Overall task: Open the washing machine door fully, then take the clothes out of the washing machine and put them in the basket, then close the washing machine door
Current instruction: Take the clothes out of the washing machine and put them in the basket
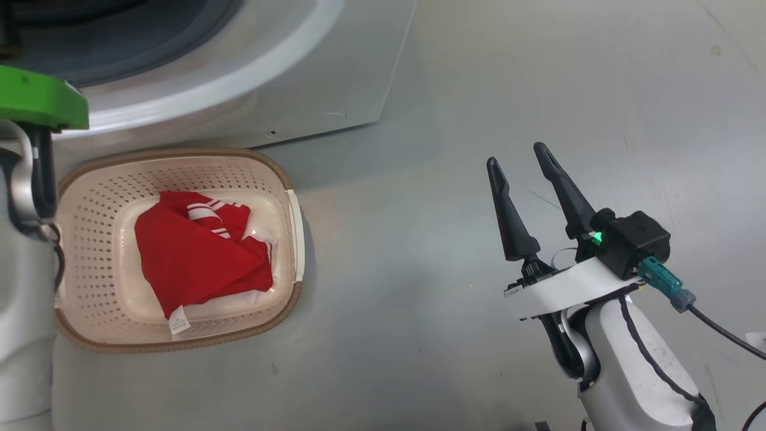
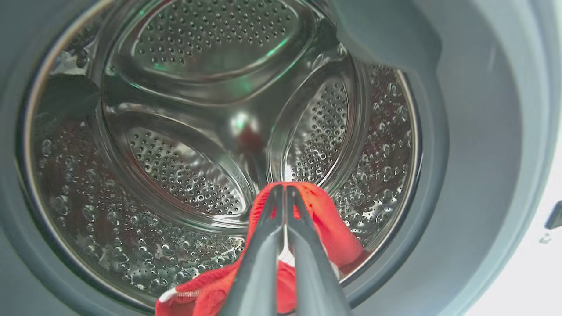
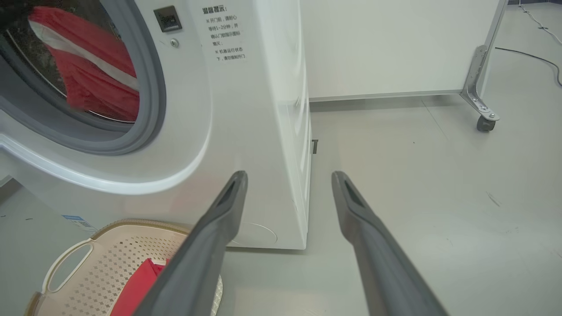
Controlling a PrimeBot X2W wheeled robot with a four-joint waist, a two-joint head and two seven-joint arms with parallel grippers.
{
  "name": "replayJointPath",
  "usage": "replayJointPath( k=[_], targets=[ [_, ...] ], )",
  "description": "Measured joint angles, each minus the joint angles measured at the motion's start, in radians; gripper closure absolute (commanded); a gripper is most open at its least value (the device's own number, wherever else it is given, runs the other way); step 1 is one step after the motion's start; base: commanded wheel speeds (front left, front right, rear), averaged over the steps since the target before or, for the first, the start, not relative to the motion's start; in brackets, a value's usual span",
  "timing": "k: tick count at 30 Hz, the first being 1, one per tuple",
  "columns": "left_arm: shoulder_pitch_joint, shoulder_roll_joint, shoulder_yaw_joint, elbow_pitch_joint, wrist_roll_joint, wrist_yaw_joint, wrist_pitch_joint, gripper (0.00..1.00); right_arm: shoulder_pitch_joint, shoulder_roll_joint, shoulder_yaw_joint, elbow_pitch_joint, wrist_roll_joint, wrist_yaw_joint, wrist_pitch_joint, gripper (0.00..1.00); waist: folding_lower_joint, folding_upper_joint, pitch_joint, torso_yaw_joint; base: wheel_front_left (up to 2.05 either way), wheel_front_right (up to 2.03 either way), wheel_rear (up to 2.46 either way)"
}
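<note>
My left gripper [image 2: 284, 189] is inside the steel drum [image 2: 175, 166] of the washing machine [image 1: 311, 78], shut on a red garment [image 2: 327, 224] that hangs from its fingers. In the right wrist view that red, white-striped garment [image 3: 88, 74] hangs within the grey-ringed drum mouth [image 3: 149, 87]. A second red garment [image 1: 197, 257] with white stripes and a label lies in the cream basket [image 1: 96, 251] on the floor before the machine. My right gripper [image 1: 517, 154] is open over bare floor, to the right of the basket. The door is out of view.
My left forearm with its green part [image 1: 36, 99] runs up the left edge beside the basket. A white panel on a castor [image 3: 483, 123] stands behind the machine's right side. A cable [image 1: 718, 329] trails from my right wrist. Grey floor spreads to the right.
</note>
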Motion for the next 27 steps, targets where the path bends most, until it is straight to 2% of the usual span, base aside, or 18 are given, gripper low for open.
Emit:
replayJointPath(
  k=[10,27],
  targets=[
    [0.126,-0.049,-0.001,-0.083,0.001,0.026,-0.110,1.00,0.065,0.000,-0.012,0.014,-0.025,0.000,0.000,0.00,0.0000,0.0000,-0.111,0.046,0.00,0.00,0.00],
    [0.305,-0.090,0.002,-0.275,0.027,0.061,-0.140,1.00,0.153,0.000,-0.034,0.019,-0.034,-0.001,0.000,0.00,0.0000,0.0000,-0.263,0.112,0.00,0.00,0.00]
  ],
)
